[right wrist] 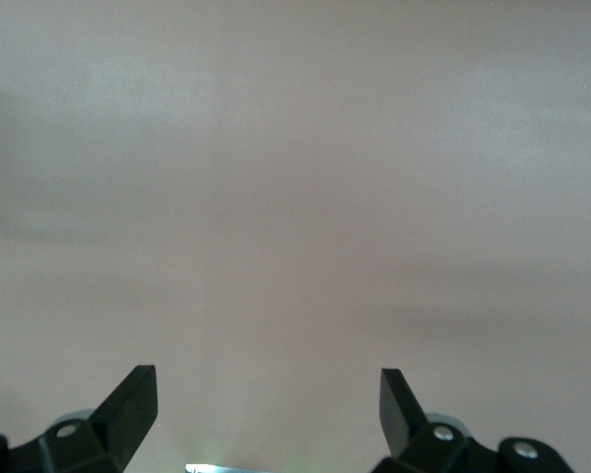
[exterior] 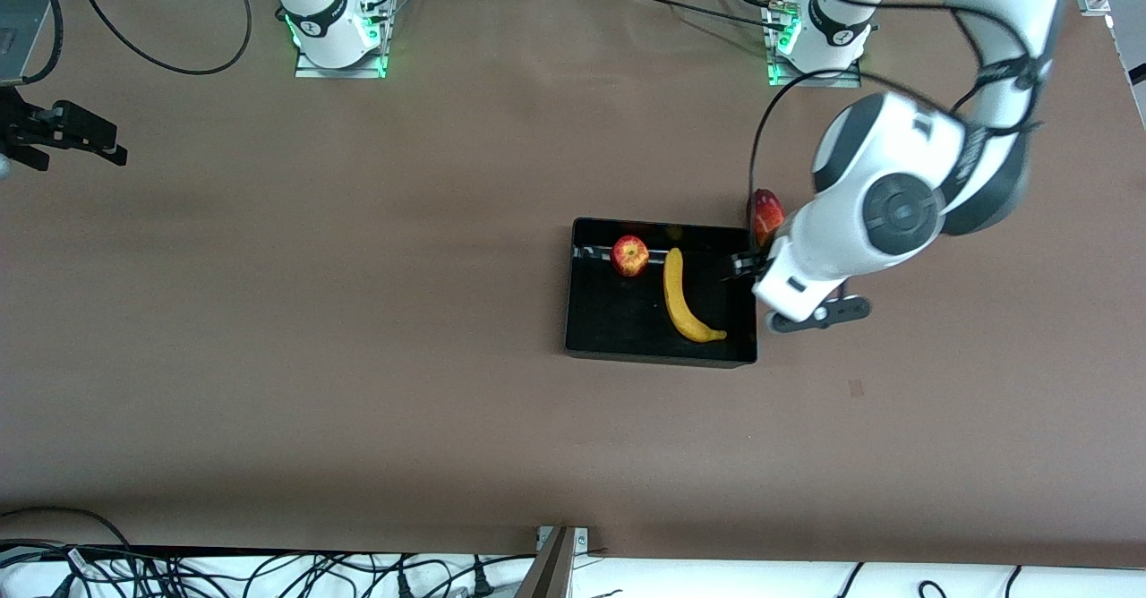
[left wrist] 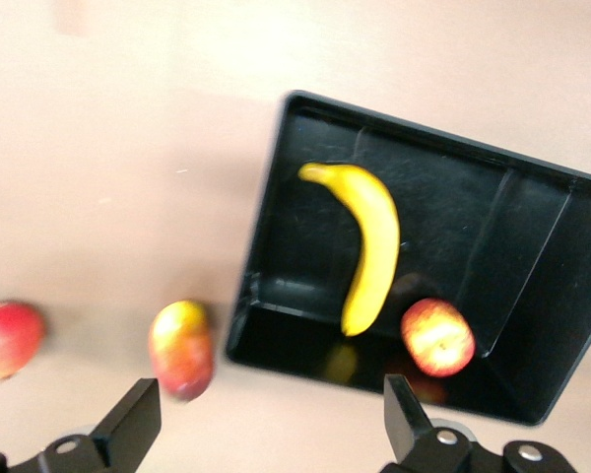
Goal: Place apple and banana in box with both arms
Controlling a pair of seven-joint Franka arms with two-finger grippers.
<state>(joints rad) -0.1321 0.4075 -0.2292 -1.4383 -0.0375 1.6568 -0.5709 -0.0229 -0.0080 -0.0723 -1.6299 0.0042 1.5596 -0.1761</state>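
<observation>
1. Box sits mid-table, toward the left arm's end.
2. Left gripper hangs over the box's edge, fingers spread, empty.
3. Right gripper waits over bare table, released.
4. Banana lies in the box.
5. Apple sits in the box beside the banana.

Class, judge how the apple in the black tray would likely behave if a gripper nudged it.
The apple is round, so it would probably roll. It lies inside the black tray, whose walls should stop it. The banana beside it might block rolling that way.
</observation>
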